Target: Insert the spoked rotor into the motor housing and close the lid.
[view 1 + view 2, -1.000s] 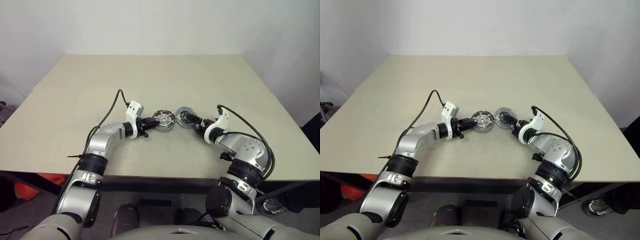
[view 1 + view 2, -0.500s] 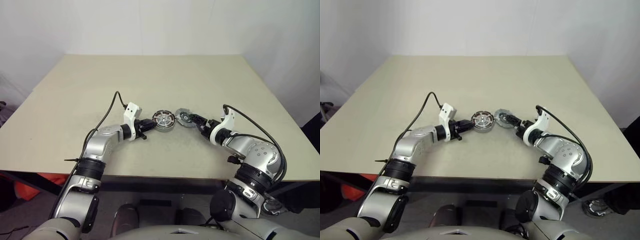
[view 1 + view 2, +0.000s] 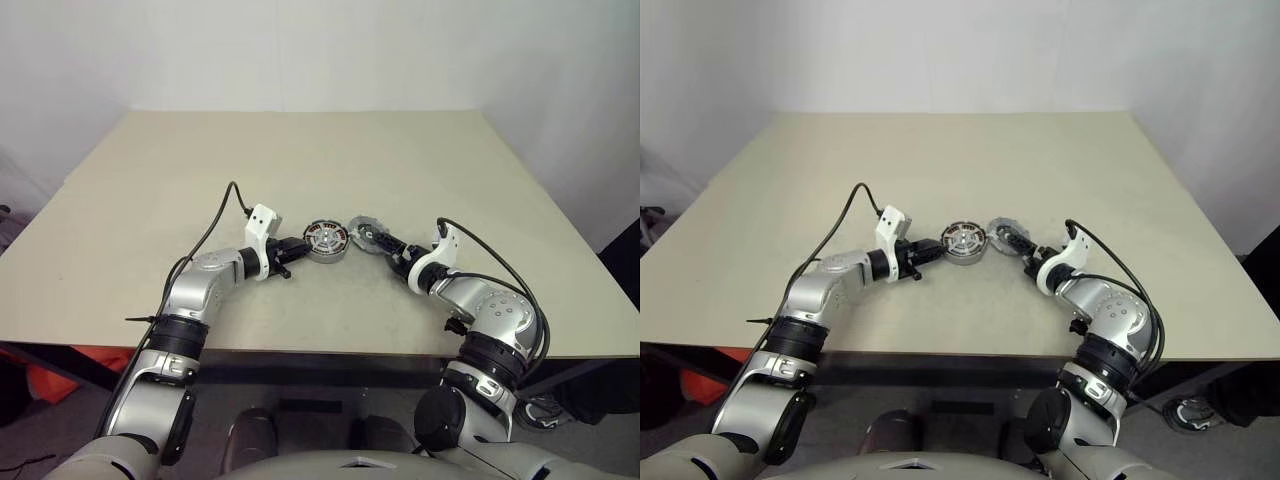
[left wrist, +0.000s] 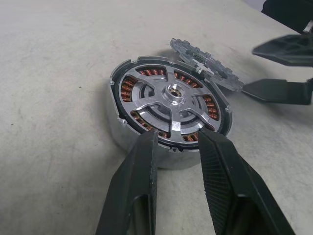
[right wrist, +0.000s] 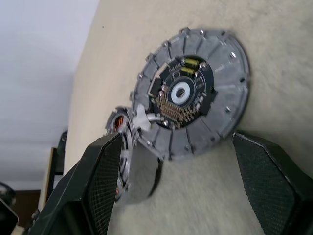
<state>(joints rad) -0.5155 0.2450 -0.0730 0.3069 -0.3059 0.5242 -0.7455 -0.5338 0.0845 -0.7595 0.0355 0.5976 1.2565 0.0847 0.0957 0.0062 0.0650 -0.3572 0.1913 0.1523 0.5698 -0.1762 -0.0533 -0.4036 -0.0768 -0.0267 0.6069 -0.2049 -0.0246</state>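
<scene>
Aluminium motor housing [image 4: 166, 122]: spoked rotor [image 4: 172, 105] seated; left gripper [image 4: 177, 142] fingers rest against its near side (steadying it).
Lid [image 5: 193, 93]: leaning on housing; right gripper [image 5: 188, 164] spread wide, straddling it.

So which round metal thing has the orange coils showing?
The motor housing, thick like a can, at the left hand. The lid beside it is flat, with a toothed rim.

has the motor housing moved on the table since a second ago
No. The motor housing sits at the same spot relative to the table's near edge, with the left gripper against it as before.
</scene>
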